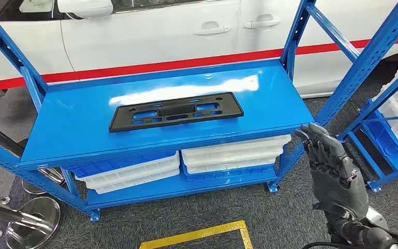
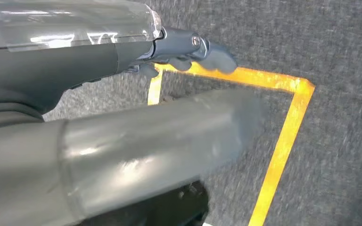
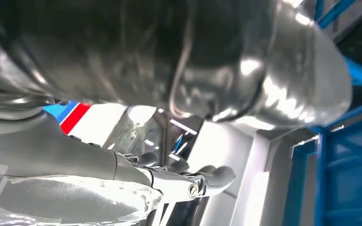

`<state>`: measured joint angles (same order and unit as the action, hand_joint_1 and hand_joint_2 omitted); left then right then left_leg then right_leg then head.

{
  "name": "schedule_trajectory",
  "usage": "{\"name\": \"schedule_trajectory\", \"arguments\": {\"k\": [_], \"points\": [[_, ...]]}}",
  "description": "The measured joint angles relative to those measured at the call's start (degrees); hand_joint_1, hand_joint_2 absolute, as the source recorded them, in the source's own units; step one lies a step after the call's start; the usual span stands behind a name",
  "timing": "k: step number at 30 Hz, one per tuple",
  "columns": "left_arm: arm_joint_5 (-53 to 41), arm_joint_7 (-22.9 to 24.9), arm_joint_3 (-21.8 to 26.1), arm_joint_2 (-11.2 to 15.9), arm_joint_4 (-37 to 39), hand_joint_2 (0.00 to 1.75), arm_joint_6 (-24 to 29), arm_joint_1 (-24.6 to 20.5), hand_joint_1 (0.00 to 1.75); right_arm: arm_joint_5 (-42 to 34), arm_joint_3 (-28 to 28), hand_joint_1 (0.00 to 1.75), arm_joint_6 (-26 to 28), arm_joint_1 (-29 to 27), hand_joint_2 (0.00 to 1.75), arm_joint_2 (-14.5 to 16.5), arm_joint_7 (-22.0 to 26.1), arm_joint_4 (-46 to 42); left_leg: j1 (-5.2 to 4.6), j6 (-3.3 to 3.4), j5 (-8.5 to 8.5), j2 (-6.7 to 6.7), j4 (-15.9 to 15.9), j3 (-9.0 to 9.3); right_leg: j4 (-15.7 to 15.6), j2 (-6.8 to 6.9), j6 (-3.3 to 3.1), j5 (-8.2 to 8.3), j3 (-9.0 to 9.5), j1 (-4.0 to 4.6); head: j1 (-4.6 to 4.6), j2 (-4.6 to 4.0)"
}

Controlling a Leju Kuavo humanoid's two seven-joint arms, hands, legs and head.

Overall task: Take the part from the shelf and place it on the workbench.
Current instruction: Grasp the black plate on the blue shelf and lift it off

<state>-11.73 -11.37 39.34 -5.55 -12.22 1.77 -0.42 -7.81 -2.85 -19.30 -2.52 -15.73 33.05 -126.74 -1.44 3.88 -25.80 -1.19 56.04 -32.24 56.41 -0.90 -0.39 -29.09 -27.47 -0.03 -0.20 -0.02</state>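
on my head feed i saw the black part (image 1: 175,111) lying flat near the middle of the blue shelf (image 1: 72,129), on its glossy top deck, with light glaring off the paint behind it. under that deck sat white and blue trays (image 1: 233,153) in two stacks, side by side on the lower level. behind the rack stood a white car (image 1: 150,31) with a red stripe along its side. a second blue rack (image 1: 388,104) with more white trays stood off to the right. the floor was grey carpet (image 1: 285,212) with a yellow tape line (image 1: 197,236) marked near my feet.

my right hand (image 1: 331,166) was raised in front of the shelf's right end, fingers apart and holding nothing, well apart from the part. my left hand (image 2: 188,52) hung over the carpet and yellow tape, fingers loosely extended, empty as far as i could tell.
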Motion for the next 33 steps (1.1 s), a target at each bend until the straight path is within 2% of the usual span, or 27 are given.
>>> {"name": "schedule_trajectory", "arguments": {"k": [2, 4, 5, 7, 8, 9, 10, 11, 12, 13, 14, 17, 19, 21, 23, 24, 25, 26, 27, 28, 29, 30, 31, 32, 33], "points": [[-0.10, -0.03, 0.00, -0.01, -0.01, 0.00, -0.04, -0.05, 0.00, 0.05, -0.19, 0.00, 0.33, 0.26, 0.00, 0.01, 0.06, 0.02, 0.25, 0.03, 0.15, 0.07, -0.41, 0.74, 0.56, 0.02, 0.28, -0.13, 0.18, 0.05, 0.00, 0.00], [-0.23, -0.07, 0.00, -0.03, -0.02, 0.00, -0.12, -0.19, 0.00, 0.14, -0.50, 0.00, 0.80, 0.72, 0.00, 0.02, 0.14, 0.07, 0.57, 0.23, 0.20, 0.23, -0.91, 1.88, 3.73, 0.16, 0.82, -1.54, -0.97, 0.01, 0.01, 0.00], [-0.26, -0.10, 0.00, -0.05, -0.02, 0.00, -0.15, -0.28, 0.00, 0.18, -0.62, 0.00, 0.92, 0.86, 0.00, 0.03, 0.15, 0.10, 0.63, 0.31, 0.07, 0.30, -0.99, 2.24, 6.75, 0.25, 1.07, -2.91, -2.66, -0.14, 0.02, 0.00], [-0.28, -0.14, 0.00, -0.06, -0.01, 0.00, -0.15, -0.36, 0.00, 0.29, -0.89, 0.00, 1.00, 0.96, 0.00, 0.04, 0.14, 0.18, 0.64, 0.36, -0.48, 0.30, -0.98, 2.69, 13.68, 0.32, 1.52, -5.78, -7.35, -0.42, 0.02, 0.00], [-0.29, -0.15, 0.00, -0.07, -0.01, 0.00, -0.15, -0.37, 0.00, 0.35, -1.08, 0.00, 1.01, 0.95, 0.00, 0.04, 0.14, 0.22, 0.64, 0.30, -0.86, 0.28, -0.97, 3.05, 15.75, 0.36, 1.67, -6.42, -9.25, -0.57, 0.02, 0.00], [-0.29, -0.15, 0.00, -0.07, 0.00, 0.00, -0.16, -0.34, 0.00, 0.41, -1.27, 0.00, 1.01, 0.96, 0.00, 0.04, 0.13, 0.24, 0.65, 0.21, -1.32, 0.26, -0.97, 3.58, 15.98, 0.44, 1.79, -6.03, -10.31, -0.70, 0.02, 0.00], [-0.30, -0.15, 0.01, -0.08, 0.00, 0.00, -0.16, -0.29, 0.00, 0.46, -1.42, 0.00, 1.01, 0.96, 0.00, 0.05, 0.13, 0.25, 0.66, 0.11, -1.84, 0.23, -0.96, 4.28, 14.21, 0.52, 1.83, -4.41, -10.39, -0.81, 0.02, 0.00], [-0.33, -0.15, 0.01, -0.10, 0.00, 0.00, -0.17, -0.25, 0.00, 0.52, -1.51, 0.00, 1.06, 0.97, 0.00, 0.05, 0.13, 0.25, 0.66, -0.03, -2.41, 0.21, -0.97, 5.00, 10.88, 0.60, 1.80, -1.69, -9.72, -0.87, 0.02, 0.00], [-0.38, -0.14, 0.01, -0.14, 0.02, 0.00, -0.17, -0.20, 0.00, 0.61, -1.58, 0.00, 1.15, 0.98, 0.00, 0.06, 0.12, 0.27, 0.65, -0.23, -2.96, 0.20, -0.95, 5.64, 7.18, 0.66, 1.62, 1.29, -8.95, -0.83, 0.02, 0.00], [-0.45, -0.16, 0.02, -0.19, 0.04, 0.00, -0.16, -0.22, 0.00, 0.70, -1.69, 0.00, 1.33, 1.04, 0.00, 0.06, 0.08, 0.32, 0.63, -0.51, -3.41, 0.14, -0.92, 5.98, 4.09, 0.72, 1.33, 3.37, -8.35, -0.66, 0.03, 0.00], [-0.58, -0.19, 0.02, -0.21, 0.07, 0.00, -0.15, -0.27, 0.00, 0.81, -1.85, 0.00, 1.61, 1.09, 0.00, 0.07, 0.03, 0.36, 0.63, -0.85, -3.78, 0.09, -0.92, 5.97, 2.24, 0.72, 0.94, 4.79, -8.14, -0.48, 0.01, 0.00], [-0.82, -0.44, 0.06, -0.18, 0.09, 0.00, -0.08, -0.47, 0.00, 0.90, -2.42, 0.00, 2.40, 1.27, 0.00, 0.08, 0.02, 0.42, 0.69, -1.97, -4.29, 0.11, -0.52, 5.96, 1.26, 0.57, -0.27, 5.07, -7.95, -0.24, -0.05, 0.00], [-0.82, -0.70, 0.14, -0.13, 0.09, 0.00, -0.03, -0.57, 0.00, 0.88, -2.78, 0.00, 2.63, 1.43, 0.00, 0.08, 0.04, 0.41, 0.84, -2.67, -5.19, 0.33, 2.27, 4.97, 0.90, 0.62, -0.99, 4.71, -7.14, -0.46, -0.05, 0.00], [-0.90, -0.87, 0.21, -0.12, 0.09, 0.00, -0.04, -0.67, 0.00, 1.18, -3.13, 0.00, 2.86, 1.55, 0.00, 0.08, 0.01, 0.41, 1.24, -3.36, -7.82, 0.57, 9.20, 1.06, 0.76, 0.81, -1.45, 4.26, -6.53, -0.56, -0.07, 0.00], [-1.02, -0.91, 0.28, -0.13, 0.09, 0.00, -0.02, -0.63, 0.00, 1.95, -3.39, 0.00, 3.16, 1.57, 0.00, 0.08, 0.00, 0.45, 1.64, -3.87, -10.18, 0.72, 15.56, -3.33, 0.80, 1.15, -1.58, 3.72, -6.12, -0.53, -0.08, 0.00], [-1.08, -0.92, 0.32, -0.12, 0.09, 0.00, 0.02, -0.57, 0.00, 2.37, -3.49, 0.00, 3.29, 1.56, 0.00, 0.08, 0.04, 0.49, 1.76, -4.00, -9.91, 0.79, 16.41, -4.47, 0.85, 1.36, -1.56, 3.41, -5.82, -0.53, -0.08, 0.00], [-1.16, -0.92, 0.35, -0.10, 0.09, 0.00, 0.07, -0.53, 0.00, 2.71, -3.60, 0.00, 3.38, 1.56, 0.00, 0.07, 0.13, 0.52, 1.85, -4.01, -8.32, 0.89, 15.10, -4.57, 0.90, 1.63, -1.50, 3.06, -5.40, -0.54, -0.09, 0.00], [-1.26, -0.92, 0.37, -0.07, 0.09, 0.00, 0.11, -0.54, 0.00, 2.95, -3.72, 0.00, 3.45, 1.58, 0.00, 0.04, 0.24, 0.56, 1.90, -3.89, -5.73, 1.22, 11.94, -3.71, 0.94, 1.91, -1.38, 2.69, -4.88, -0.55, -0.08, 0.00], [-1.36, -0.92, 0.38, -0.04, 0.09, 0.00, 0.14, -0.56, 0.00, 3.11, -3.84, 0.00, 3.51, 1.62, 0.00, 0.01, 0.36, 0.57, 1.83, -3.67, -3.10, 2.15, 8.01, -2.43, 0.96, 2.29, -1.20, 2.33, -4.37, -0.54, -0.08, 0.00], [-1.46, -0.92, 0.39, -0.01, 0.09, 0.00, 0.15, -0.68, 0.00, 3.20, -3.93, 0.00, 3.56, 1.68, 0.00, -0.03, 0.49, 0.60, 1.58, -3.42, -1.67, 3.24, 4.49, -1.33, 1.01, 2.69, -0.96, 2.01, -3.97, -0.48, -0.08, 0.00], [-1.55, -0.93, 0.39, 0.01, 0.08, 0.00, 0.15, -0.84, 0.00, 3.24, -3.99, 0.00, 3.59, 1.78, 0.00, -0.05, 0.59, 0.62, 1.30, -3.03, -0.99, 4.16, 2.23, -0.63, 1.06, 3.14, -0.65, 1.74, -3.73, -0.39, -0.07, 0.00], [-1.61, -0.93, 0.39, 0.03, 0.08, 0.00, 0.14, -0.95, 0.00, 3.27, -4.05, 0.00, 3.58, 1.92, 0.00, -0.07, 0.68, 0.67, 1.02, -2.64, -0.93, 4.71, 1.27, -0.47, 1.08, 3.63, -0.30, 1.48, -3.58, -0.29, -0.07, 0.00], [-1.66, -0.94, 0.39, 0.04, 0.08, 0.00, 0.14, -1.01, 0.00, 3.30, -4.14, 0.00, 3.56, 2.13, 0.00, -0.10, 0.75, 0.72, 0.83, -2.29, -1.17, 4.46, 1.13, -0.54, 1.07, 4.18, 0.06, 1.26, -3.41, -0.20, -0.07, 0.00], [-1.70, -0.94, 0.39, 0.05, 0.08, 0.00, 0.13, -0.98, 0.00, 3.33, -4.23, 0.00, 3.54, 2.42, 0.00, -0.15, 0.78, 0.75, 0.97, -1.85, -0.65, 3.88, 0.98, -0.36, 1.07, 4.68, 0.45, 0.96, -3.24, -0.12, -0.07, 0.00], [-1.74, -0.94, 0.39, 0.05, 0.09, 0.00, 0.11, -0.90, 0.00, 3.38, -4.34, 0.00, 3.51, 2.72, 0.00, -0.22, 0.80, 0.79, 1.12, -1.58, -0.20, 3.30, 0.71, -0.14, 1.39, 4.57, 0.81, 0.49, -3.10, -0.15, -0.06, 0.00]]}}
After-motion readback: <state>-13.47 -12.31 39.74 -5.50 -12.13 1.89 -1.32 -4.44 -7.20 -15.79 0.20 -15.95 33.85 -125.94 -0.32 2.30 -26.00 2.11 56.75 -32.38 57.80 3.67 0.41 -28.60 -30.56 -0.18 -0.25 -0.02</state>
